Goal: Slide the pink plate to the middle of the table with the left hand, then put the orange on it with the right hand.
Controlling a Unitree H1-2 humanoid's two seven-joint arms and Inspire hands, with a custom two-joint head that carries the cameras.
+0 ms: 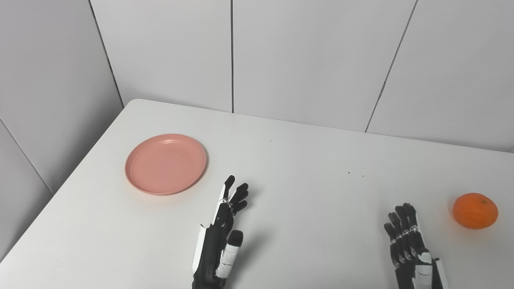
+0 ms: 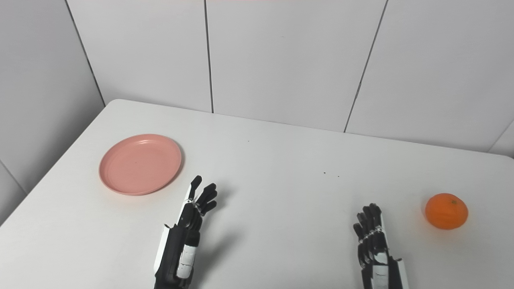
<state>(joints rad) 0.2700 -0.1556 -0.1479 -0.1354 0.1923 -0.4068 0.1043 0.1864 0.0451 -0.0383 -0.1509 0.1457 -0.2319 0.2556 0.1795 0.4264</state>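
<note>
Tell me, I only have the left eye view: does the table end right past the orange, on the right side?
Observer: No. In the right eye view the table runs on past the orange, with bare tabletop out to the picture's edge.
Operator: Can you see the table's far right corner?
Observer: Only its start. The far edge begins to curve round at the right side of that picture, beyond the orange.
</note>
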